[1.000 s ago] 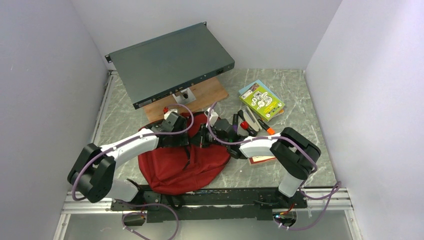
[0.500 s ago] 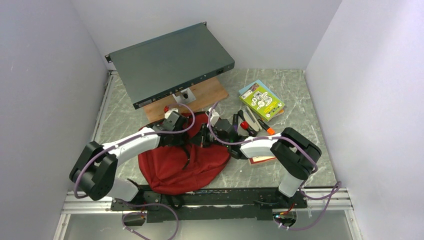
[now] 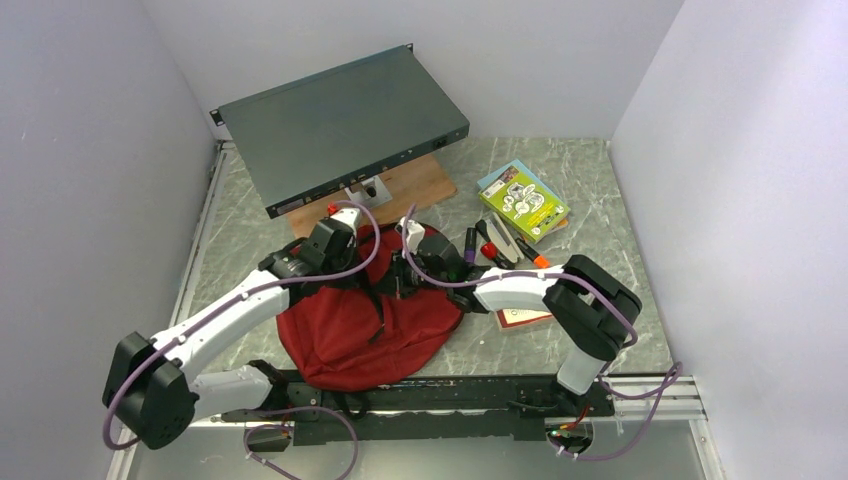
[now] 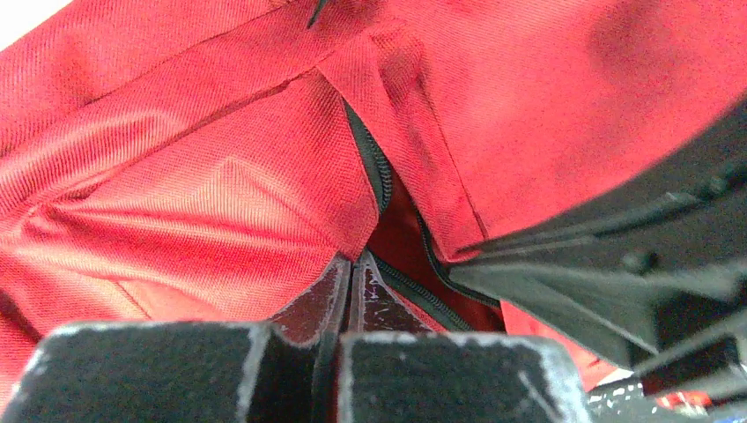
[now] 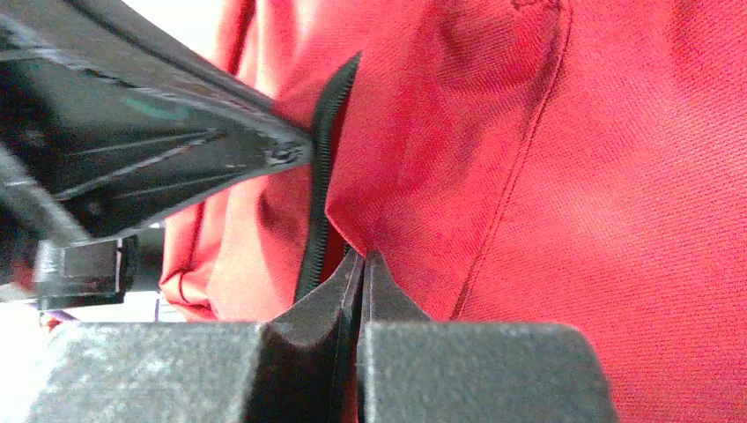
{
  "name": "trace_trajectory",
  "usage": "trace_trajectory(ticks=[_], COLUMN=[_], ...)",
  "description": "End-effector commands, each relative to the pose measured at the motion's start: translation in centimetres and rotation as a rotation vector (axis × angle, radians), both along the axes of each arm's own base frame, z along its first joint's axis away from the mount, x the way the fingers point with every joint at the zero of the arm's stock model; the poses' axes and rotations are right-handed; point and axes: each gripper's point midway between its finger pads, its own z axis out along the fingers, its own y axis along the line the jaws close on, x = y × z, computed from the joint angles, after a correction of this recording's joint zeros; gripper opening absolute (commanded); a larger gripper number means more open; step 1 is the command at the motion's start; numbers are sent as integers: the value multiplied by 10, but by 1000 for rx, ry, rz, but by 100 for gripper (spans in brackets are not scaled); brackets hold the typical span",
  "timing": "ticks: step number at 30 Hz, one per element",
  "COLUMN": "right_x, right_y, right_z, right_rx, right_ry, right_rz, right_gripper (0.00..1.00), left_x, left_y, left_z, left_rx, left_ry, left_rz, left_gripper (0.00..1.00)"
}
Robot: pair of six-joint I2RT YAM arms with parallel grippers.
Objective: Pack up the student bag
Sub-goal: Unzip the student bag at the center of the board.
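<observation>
L gripper (image 4: 352,262), R gripper (image 5: 363,261) clamped on student bag (image 3: 352,335) fabric; rack (image 3: 340,125), books (image 3: 523,201) behind.

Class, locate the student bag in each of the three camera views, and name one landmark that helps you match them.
Top external: the student bag lies lower centre, a dark red mound.
Left wrist: its red fabric fills nearly the whole frame.
Right wrist: its red fabric fills the centre and right.
Shared landmark: the black zipper, near the middle of both wrist views; not clear from above.
</observation>
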Motion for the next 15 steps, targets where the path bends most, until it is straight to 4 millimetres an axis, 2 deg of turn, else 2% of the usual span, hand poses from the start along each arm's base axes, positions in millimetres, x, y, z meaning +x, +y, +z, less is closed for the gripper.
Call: trace_trajectory(ticks=[1,6,10,12,15], right_x=[8,16,21,22,26], right_y=[4,-1,-5,-5,-6], right_z=[9,6,2,3,8], right_rx=[-48,-109,-149,-146,-164], right_ry=[-33,-49,-47,-51,-64], right_rz=[14,-17,-33,-35,-48], right_gripper=[0,0,0,1,5], left_x=[-10,-6,-10,-8,-7], left_y=[-6,3,-2,1,6], left_z=[22,46,66,67,58], left_rx=[-12,24,10,31,64], left_ry=[-32,-84,-107,-131,-136], left_rz=[-138,-135,-198,-214,-211], left_gripper=[0,0,0,0,0])
